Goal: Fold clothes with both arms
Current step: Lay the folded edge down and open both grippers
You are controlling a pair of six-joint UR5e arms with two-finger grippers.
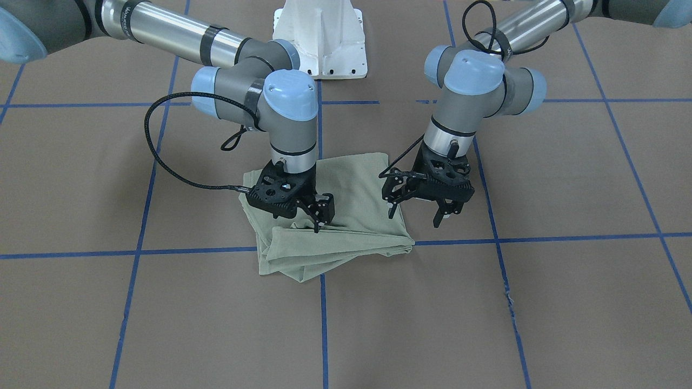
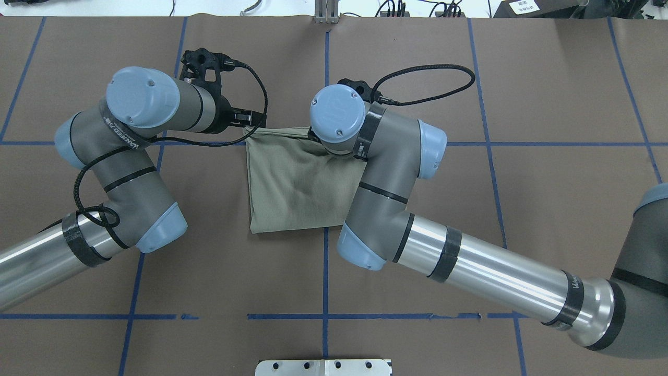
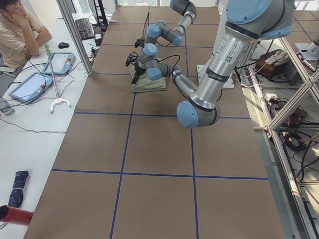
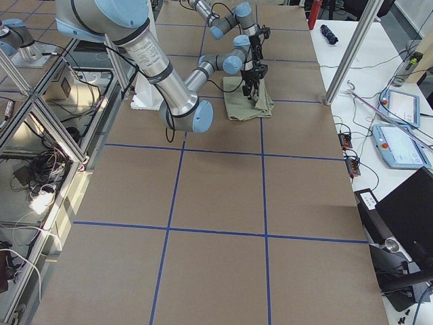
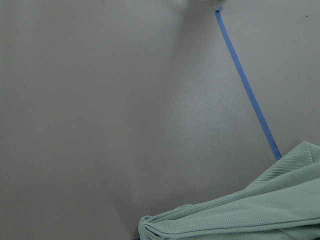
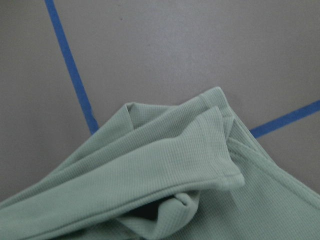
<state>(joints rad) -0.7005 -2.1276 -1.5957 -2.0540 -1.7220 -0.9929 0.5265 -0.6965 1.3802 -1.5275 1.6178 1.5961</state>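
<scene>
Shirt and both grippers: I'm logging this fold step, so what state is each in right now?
Shirt: folded into a compact stack on the table, layered edges on the operators' side.
Right gripper: tips at the shirt's top layer; whether it pinches fabric is unclear.
Left gripper: open, holding nothing, at the shirt's side edge.

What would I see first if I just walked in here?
Two big grey robot arms bend over a green shirt, folded into a small square in the middle of the brown table. The right gripper is at the shirt's top near its front edge, and the left gripper hangs open beside the shirt's corner.
</scene>
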